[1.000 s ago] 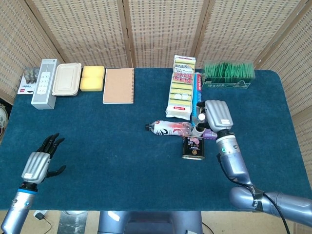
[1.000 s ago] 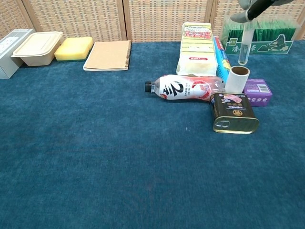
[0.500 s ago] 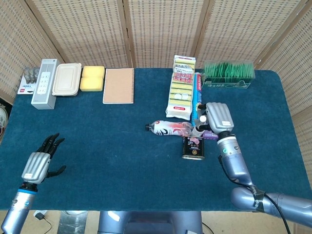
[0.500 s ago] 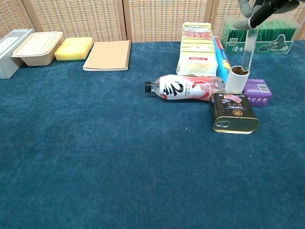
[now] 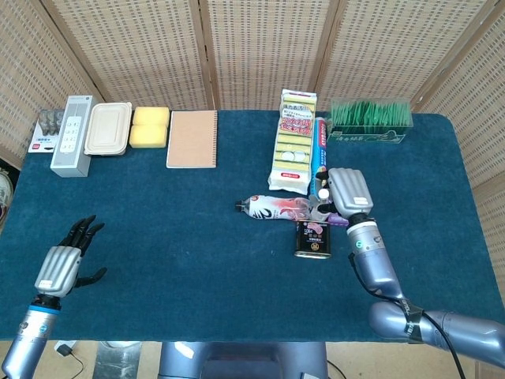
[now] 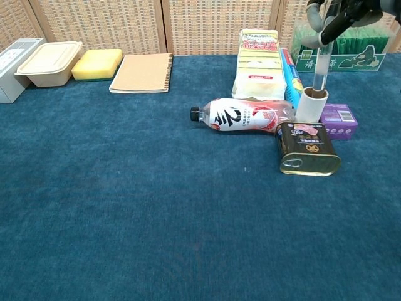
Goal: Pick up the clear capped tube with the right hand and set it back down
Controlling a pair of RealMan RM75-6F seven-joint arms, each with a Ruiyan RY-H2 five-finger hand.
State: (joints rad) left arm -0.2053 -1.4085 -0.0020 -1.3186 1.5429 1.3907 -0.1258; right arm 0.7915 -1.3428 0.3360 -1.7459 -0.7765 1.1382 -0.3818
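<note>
Head view first: the blue cloth-covered counter [image 5: 158,237] fills the frame. Right of centre, the right hand [image 5: 347,192] is seen from its silver back, fingers curled downward over a cluster of things, so its hold cannot be read from here. Just left of it lies a clear plastic bottle with a red and white label [image 5: 276,208] on its side, and below that a dark rectangular tin [image 5: 313,238]. At the lower left edge the left hand [image 5: 65,264] hovers with dark fingers spread, holding nothing. Along the upper left stand a grey remote-like box [image 5: 71,134], a beige lidded food container [image 5: 108,128], a yellow sponge [image 5: 149,126] and a brown spiral notebook [image 5: 192,138]. Upper right holds a yellow-and-white pack of sponges [image 5: 294,142] and a clear box of green packets [image 5: 371,118].

Chest view: in the upper right corner the right hand's fingers [image 6: 326,19] pinch the middle of the clear capped tube [image 6: 320,66], which hangs upright. Its lower end sits at the mouth of a white cardboard roll [image 6: 311,105] standing beside a purple box [image 6: 338,120]; whether it touches the roll cannot be told. The left hand is outside this view.
</note>
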